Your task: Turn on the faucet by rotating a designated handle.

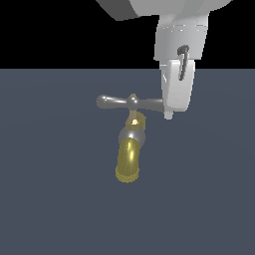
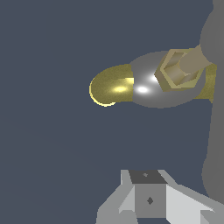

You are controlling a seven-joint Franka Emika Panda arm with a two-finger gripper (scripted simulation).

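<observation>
The faucet stands in the middle of the exterior view, with a thick gold spout (image 1: 128,162), a silver ball joint (image 1: 131,136) and a thin brass stem. Its handle (image 1: 117,102) is a slim grey crossbar lying level across the top. The handle's arm on the exterior view's right ends behind my white gripper (image 1: 169,115), which hangs beside that end with its tips just below bar height. In the wrist view the spout (image 2: 111,85), ball joint (image 2: 146,89) and grey handle (image 2: 215,127) show. My gripper (image 2: 148,178) looks shut, with no gap and nothing held.
The faucet rests on a flat, dark blue-grey floor (image 1: 55,199). Black background fills the space above the floor's far edge. The arm's white wrist (image 1: 180,35) comes down from the top on the exterior view's right.
</observation>
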